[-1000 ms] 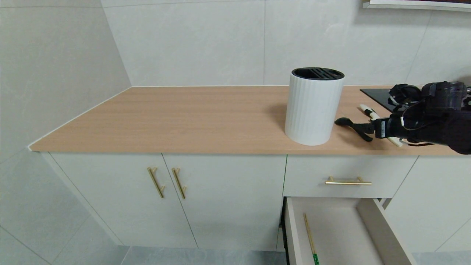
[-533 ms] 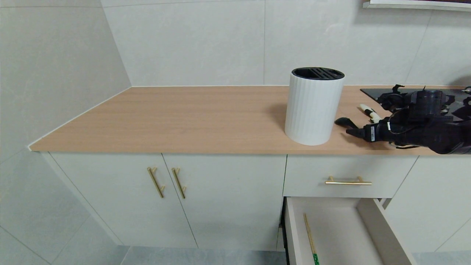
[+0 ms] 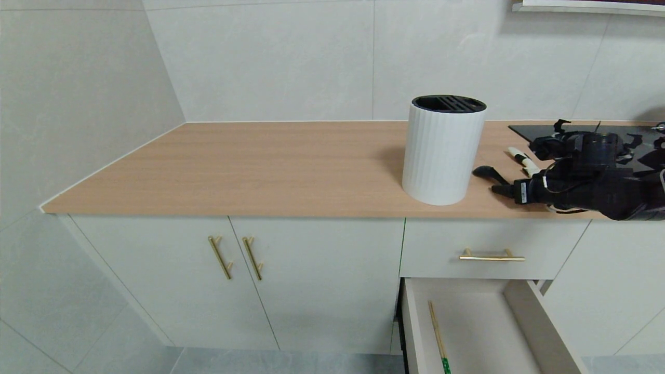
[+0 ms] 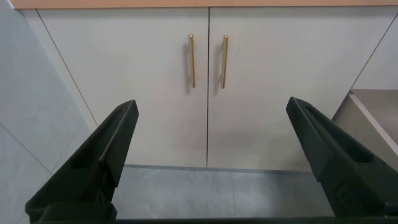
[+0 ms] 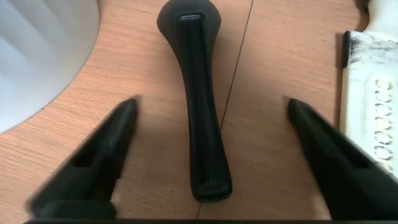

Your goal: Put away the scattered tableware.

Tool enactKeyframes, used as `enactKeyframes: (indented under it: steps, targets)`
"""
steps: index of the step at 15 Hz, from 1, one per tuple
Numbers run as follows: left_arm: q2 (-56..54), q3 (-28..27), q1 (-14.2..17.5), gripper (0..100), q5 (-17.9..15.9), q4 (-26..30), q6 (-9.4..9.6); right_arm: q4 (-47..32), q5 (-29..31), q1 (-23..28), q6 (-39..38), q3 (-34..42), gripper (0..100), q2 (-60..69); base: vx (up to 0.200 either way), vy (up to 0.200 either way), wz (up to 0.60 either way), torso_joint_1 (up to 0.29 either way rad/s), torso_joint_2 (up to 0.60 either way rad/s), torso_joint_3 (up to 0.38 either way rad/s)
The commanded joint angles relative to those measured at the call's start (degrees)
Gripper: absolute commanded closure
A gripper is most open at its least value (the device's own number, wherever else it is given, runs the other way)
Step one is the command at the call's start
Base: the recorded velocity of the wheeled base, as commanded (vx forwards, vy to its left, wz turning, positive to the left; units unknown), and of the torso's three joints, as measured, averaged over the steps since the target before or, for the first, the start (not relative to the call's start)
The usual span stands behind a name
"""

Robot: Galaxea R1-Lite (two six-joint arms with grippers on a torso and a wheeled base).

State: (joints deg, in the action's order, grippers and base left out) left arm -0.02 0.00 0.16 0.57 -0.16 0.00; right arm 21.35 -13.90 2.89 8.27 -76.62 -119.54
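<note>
The right claw (image 5: pixel 208 165) sits low over the counter (image 3: pixel 260 166), fingers spread wide, and the black handle (image 5: pixel 198 93) lies flat right between them, not pinched yet. First risk: the white handle (image 5: pixel 370 99) lies just outside one finger, so a close that drifts could nudge it or trap it too. Second risk: the black handle is slim and rounded, and a grip too near its end looks likely to let it swivel or slip on the lift. The white holder (image 3: pixel 441 150) stands just beyond the other finger, close enough to bump.

Below the claw, an open drawer (image 3: pixel 478 322) holds chopsticks (image 3: pixel 438 332). The left claw (image 4: pixel 211 162), also spread, hangs facing the cupboard doors (image 4: pixel 261 93). Pale tiled walls (image 3: pixel 260 62) rise behind.
</note>
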Motion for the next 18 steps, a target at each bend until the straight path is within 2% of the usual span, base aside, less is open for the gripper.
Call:
enactKeyframes:
  steps: [1, 5, 9, 12, 14, 16, 18]
  targets:
    - [0.0, 0.0, 0.0, 0, 0.0, 0.0, 0.00, 0.2, -0.1, -0.2, 0.0, -0.1, 100, -0.3, 0.000, 0.000, 0.00, 0.000, 0.00, 0.000]
    - [0.0, 0.0, 0.0, 0, 0.0, 0.0, 0.00, 0.3, 0.0, -0.9, -1.0, -1.0, 100, -0.6, 0.000, 0.000, 0.00, 0.000, 0.00, 0.000]
    - [0.0, 0.0, 0.0, 0, 0.0, 0.0, 0.00, -1.0, 3.0, -2.5, -8.2, -1.0, 100, 2.9, 0.000, 0.000, 0.00, 0.000, 0.00, 0.000]
    - [0.0, 0.0, 0.0, 0, 0.0, 0.0, 0.00, -10.4, 9.4, -5.3, -17.1, -0.5, 100, 11.6, 0.000, 0.000, 0.00, 0.000, 0.00, 0.000]
    - [0.0, 0.0, 0.0, 0, 0.0, 0.0, 0.00, -14.3, 14.5, -6.9, -19.8, 2.9, 100, 18.4, 0.000, 0.000, 0.00, 0.000, 0.00, 0.000]
    - [0.0, 0.0, 0.0, 0, 0.0, 0.0, 0.00, -18.6, 17.9, -8.2, -20.4, 10.2, 100, 26.5, 0.000, 0.000, 0.00, 0.000, 0.00, 0.000]
    - [0.0, 0.0, 0.0, 0, 0.0, 0.0, 0.00, -18.9, 18.4, -9.4, -20.5, 17.3, 100, 32.3, 0.000, 0.000, 0.00, 0.000, 0.00, 0.000]
